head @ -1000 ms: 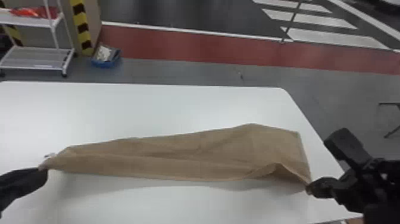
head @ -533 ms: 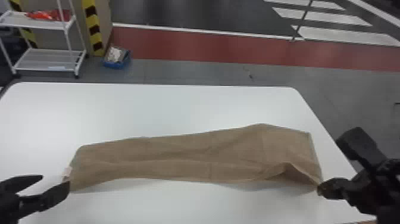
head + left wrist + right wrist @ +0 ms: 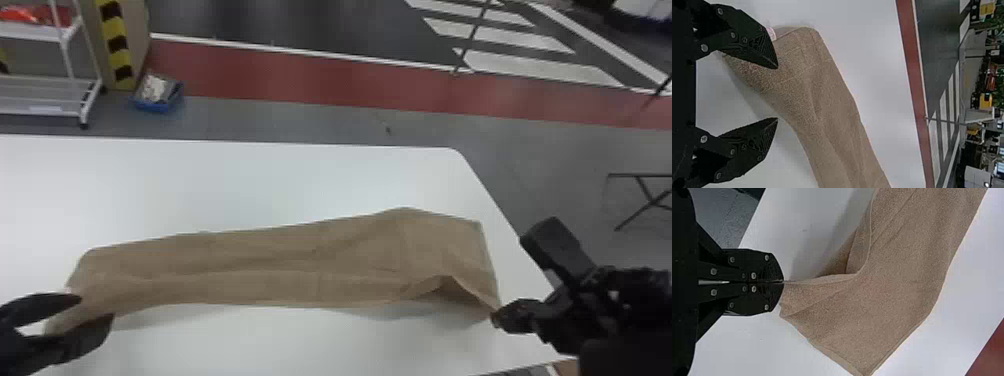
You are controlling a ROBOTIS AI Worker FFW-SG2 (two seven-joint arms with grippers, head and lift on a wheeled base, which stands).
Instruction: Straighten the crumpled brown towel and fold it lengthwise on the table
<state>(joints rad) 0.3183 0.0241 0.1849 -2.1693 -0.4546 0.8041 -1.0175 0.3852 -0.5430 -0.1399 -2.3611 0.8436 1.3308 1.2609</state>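
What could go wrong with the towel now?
The right gripper is pinching one corner of the towel, so a hard pull might drag it crooked. There's a raised fold near that corner, which could become a wrinkle if it's pressed down. The left gripper is open at the other end and might close on just part of the edge.

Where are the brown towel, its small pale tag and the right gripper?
Brown towel [image 3: 300, 260]: head view, middle of its upper face.
Pale tag [image 3: 772, 34]: left wrist view, its exposed surface.
Right gripper [image 3: 781, 282]: right wrist view, midway between its closed fingertips.
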